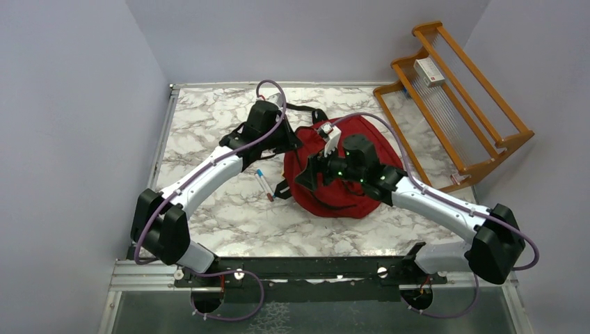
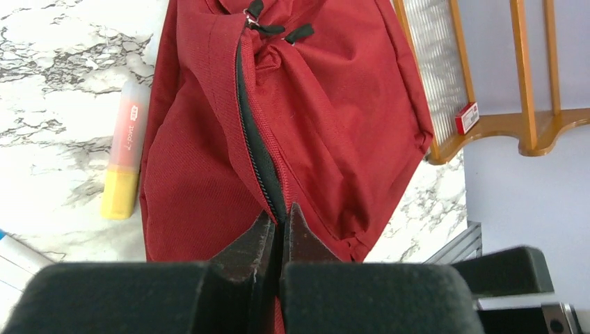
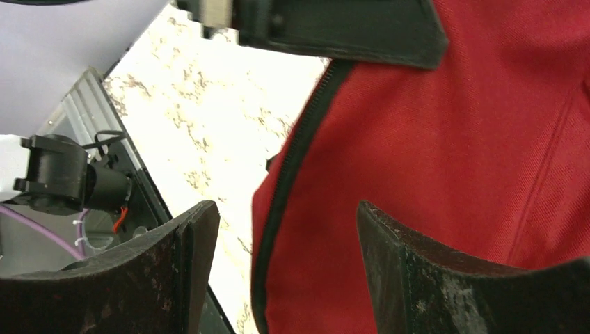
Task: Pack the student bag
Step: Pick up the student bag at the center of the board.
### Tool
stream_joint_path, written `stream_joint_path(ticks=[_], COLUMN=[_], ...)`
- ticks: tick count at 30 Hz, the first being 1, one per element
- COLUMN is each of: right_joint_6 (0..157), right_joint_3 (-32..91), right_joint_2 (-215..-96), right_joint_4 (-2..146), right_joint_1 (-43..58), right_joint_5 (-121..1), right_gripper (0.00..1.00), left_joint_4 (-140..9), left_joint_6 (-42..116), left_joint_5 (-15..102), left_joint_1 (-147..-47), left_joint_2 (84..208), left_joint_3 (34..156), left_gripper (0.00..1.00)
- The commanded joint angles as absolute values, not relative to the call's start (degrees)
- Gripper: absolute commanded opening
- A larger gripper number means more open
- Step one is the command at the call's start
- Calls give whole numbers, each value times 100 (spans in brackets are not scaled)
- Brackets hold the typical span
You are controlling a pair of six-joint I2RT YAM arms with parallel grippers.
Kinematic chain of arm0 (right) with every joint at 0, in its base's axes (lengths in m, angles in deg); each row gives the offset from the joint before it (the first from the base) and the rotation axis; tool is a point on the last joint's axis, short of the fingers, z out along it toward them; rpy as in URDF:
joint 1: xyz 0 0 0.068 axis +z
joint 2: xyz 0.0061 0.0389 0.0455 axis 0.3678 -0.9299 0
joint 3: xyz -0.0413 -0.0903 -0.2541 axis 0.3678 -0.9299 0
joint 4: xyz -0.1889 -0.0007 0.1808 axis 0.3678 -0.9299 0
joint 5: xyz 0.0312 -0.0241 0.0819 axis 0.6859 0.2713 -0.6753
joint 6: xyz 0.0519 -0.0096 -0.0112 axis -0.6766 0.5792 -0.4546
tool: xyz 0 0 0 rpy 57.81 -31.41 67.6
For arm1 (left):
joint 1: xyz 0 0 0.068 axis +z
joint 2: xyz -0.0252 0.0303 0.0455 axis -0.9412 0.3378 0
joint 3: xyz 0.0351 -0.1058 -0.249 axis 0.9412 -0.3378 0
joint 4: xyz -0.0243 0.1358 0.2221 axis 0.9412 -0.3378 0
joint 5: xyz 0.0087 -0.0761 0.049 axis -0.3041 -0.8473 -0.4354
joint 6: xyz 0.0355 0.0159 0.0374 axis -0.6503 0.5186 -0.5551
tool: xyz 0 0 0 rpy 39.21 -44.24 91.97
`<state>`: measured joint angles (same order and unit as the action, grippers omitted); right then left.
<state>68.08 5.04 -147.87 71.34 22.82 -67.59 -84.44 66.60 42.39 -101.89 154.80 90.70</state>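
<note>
Between both arms on table [image 1: 222, 223], student bag [image 1: 334, 198] lies w/ zip [image 2: 259, 149] running straight away from left gripper [image 2: 280, 226], pinched tight on zip edge; right gripper [image 3: 285, 216] spread, straddling bag's seam.

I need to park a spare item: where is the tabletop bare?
Bare: the strip of white marble tabletop in front of the large red fabric backpack, and the far-left corner. Crowded: two pens left of it, wooden rack right.
</note>
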Motion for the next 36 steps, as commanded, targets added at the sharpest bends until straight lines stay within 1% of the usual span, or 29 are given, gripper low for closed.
stream_joint_path(ticks=[1, 4, 9, 13, 15, 17, 21, 22, 23, 25, 26, 28, 29, 30, 31, 32, 36], right_joint_6=[6684, 6584, 6564, 6604, 6613, 6581, 6365, 6268, 6208, 6160, 6156, 6231, 6294, 6361, 6427, 6485, 6675], right_joint_3=[740, 784, 907, 1004, 1036, 1055, 1062, 1051, 1044, 1069, 1108, 1249, 1345, 1455, 1571, 1684, 1921], right_joint_2=[-14898, -15047, -15332, -15406, -15401, -15397, -15286, -15220, -15137, -14953, -14865, -14701, -14648, -14614, -14589, -14579, -14537], right_joint_4=[7643, 7548, 7314, 6971, 6910, 6908, 6871, 6852, 6811, 6697, 6611, 6374, 6262, 6145, 6023, 5899, 5757], right_joint_1=[2459, 2547, 2653, 2663, 2667, 2667, 2666, 2663, 2666, 2656, 2658, 2636, 2590, 2518, 2418, 2314, 1634], right_joint_5=[-6487, -6247, -5469, -4791, -4619, -4536, -4304, -4171, -4032, -3723, -3623, -3308, -3215, -3175, -3147, -3113, -3380], right_gripper=[77, 73, 60, 57, 52, 41, 10, 3, 1, 0, 1, 0, 0, 0, 0, 0, 0], left_joint_4=[-8300, -8299, -8291, -8282, -8267, -8233, -8109, -8100, -8073, -7990, -7959, -7922, -7911, -7902, -7896, -7893, -7918], left_joint_6=[6823, 6889, 6957, 7005, 7011, 7007, 6870, 6796, 6704, 6472, 6361, 6141, 6061, 5948, 5859, 5772, 5491], left_joint_5=[4174, 4124, 4042, 3994, 3973, 3939, 3809, 3797, 3771, 3763, 3751, 3696, 3688, 3680, 3666, 3675, 3767], left_joint_1=[-10198, -10213, -10284, -10302, -10304, -10301, -10304, -10304, -10297, -10282, -10259, -10171, -10111, -10041, -9973, -9897, -9553], left_joint_2=[15545, 15587, 15676, 15713, 15725, 15741, 15781, 15787, 15780, 15743, 15723, 15669, 15634, 15585, 15526, 15459, 15111], left_joint_3=[9512, 9614, 9822, 9971, 10023, 10058, 10075, 10085, 10089, 10068, 10061, 10065, 10074, 10084, 10083, 10081, 9942], left_gripper=[0, 0, 0, 0, 0, 0, 0, 0, 0, 14, 25, 51, 61, 68, 74, 77, 80])
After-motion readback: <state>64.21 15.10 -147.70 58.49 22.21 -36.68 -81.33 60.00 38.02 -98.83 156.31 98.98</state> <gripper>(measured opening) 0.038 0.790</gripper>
